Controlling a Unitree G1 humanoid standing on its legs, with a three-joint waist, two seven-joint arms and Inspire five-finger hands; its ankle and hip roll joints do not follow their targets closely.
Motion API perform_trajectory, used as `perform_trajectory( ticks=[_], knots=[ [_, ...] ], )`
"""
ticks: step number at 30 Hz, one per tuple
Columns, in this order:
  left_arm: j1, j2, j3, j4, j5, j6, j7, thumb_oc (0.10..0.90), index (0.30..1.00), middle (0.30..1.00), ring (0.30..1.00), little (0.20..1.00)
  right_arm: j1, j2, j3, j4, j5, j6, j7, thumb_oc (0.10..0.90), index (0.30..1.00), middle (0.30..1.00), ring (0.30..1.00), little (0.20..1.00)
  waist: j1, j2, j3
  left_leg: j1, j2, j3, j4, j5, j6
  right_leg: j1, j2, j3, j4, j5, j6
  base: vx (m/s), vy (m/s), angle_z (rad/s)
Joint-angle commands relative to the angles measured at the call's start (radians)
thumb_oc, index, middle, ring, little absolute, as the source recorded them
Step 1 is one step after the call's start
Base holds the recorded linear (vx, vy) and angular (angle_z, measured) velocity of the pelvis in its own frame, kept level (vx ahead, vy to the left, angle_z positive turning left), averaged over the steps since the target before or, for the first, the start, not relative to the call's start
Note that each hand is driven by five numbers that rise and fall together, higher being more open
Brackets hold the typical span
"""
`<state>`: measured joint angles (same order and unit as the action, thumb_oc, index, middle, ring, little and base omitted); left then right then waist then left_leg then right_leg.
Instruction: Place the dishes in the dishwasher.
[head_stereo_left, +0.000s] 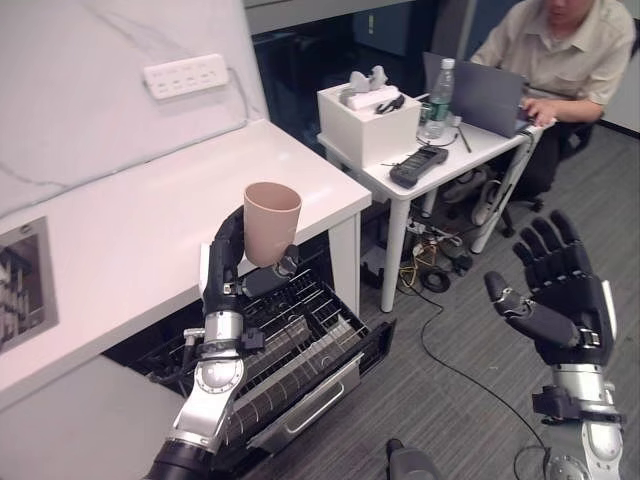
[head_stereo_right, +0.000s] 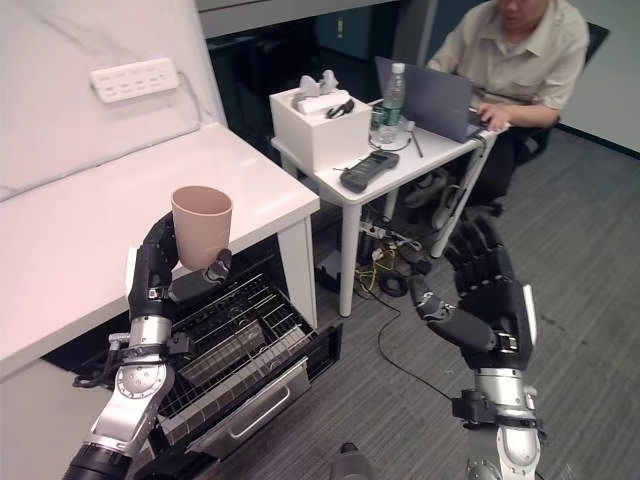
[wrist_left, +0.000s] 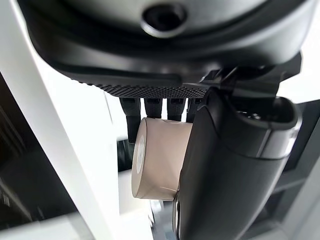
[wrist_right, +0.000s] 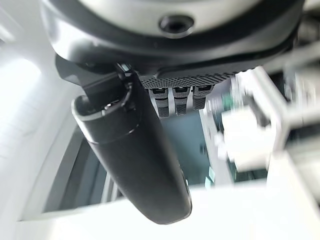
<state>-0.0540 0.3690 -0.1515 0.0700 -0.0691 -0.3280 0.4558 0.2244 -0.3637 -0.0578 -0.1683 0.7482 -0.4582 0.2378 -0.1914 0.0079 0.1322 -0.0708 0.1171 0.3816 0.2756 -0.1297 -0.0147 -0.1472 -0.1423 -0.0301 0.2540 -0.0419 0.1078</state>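
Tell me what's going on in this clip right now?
The robot's left hand holds a tan cup upright, above the open dishwasher rack pulled out under the white counter. The cup is not in the rack yet. The right hand is open and holds nothing, out over the floor. A person sits at a laptop at the small table behind.
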Motion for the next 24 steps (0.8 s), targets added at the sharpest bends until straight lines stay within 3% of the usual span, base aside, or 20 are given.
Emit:
perform_trajectory(
  ticks=[1,6,13,24],
  knots=[
    [-0.132,0.026,0.033,-0.063,0.136,-0.180,0.141,0.400,0.300,0.300,0.300,0.300,-0.128,-0.026,0.022,-0.092,0.045,0.002,0.053,0.800,0.900,0.900,0.900,0.900,0.011,-0.012,-0.036,0.053,-0.045,-0.090,0.024,-0.117,0.017,0.034,0.018,-0.076,0.046,-0.095,0.028,-0.02,-0.020,0.27],
    [-0.123,0.016,0.011,-0.075,0.224,-0.220,0.245,0.400,0.300,0.300,0.300,0.300,-0.187,-0.009,0.130,-0.099,0.035,0.081,0.049,0.800,0.900,0.900,0.900,0.900,0.059,-0.018,-0.040,0.037,-0.058,-0.130,0.024,-0.106,0.016,0.046,0.015,-0.094,0.046,-0.098,0.019,0.00,-0.030,0.30],
    [-0.100,-0.009,-0.018,-0.067,0.283,-0.266,0.304,0.400,0.300,0.300,0.300,0.300,-0.233,0.026,0.221,-0.071,0.105,0.129,0.029,0.800,0.900,0.900,0.900,0.900,0.106,-0.026,-0.036,0.034,-0.066,-0.173,0.024,-0.103,0.014,0.076,0.012,-0.133,0.046,-0.109,0.010,0.03,-0.040,0.33],
    [-0.076,0.001,-0.079,-0.040,0.329,-0.311,0.268,0.400,0.300,0.300,0.300,0.300,-0.299,0.059,0.308,-0.006,0.165,0.152,0.045,0.800,0.900,0.900,0.900,0.900,0.172,-0.028,-0.028,0.022,-0.077,-0.228,0.024,-0.092,0.008,0.111,0.004,-0.186,0.046,-0.122,0.004,0.05,-0.035,0.26]
  ],
)
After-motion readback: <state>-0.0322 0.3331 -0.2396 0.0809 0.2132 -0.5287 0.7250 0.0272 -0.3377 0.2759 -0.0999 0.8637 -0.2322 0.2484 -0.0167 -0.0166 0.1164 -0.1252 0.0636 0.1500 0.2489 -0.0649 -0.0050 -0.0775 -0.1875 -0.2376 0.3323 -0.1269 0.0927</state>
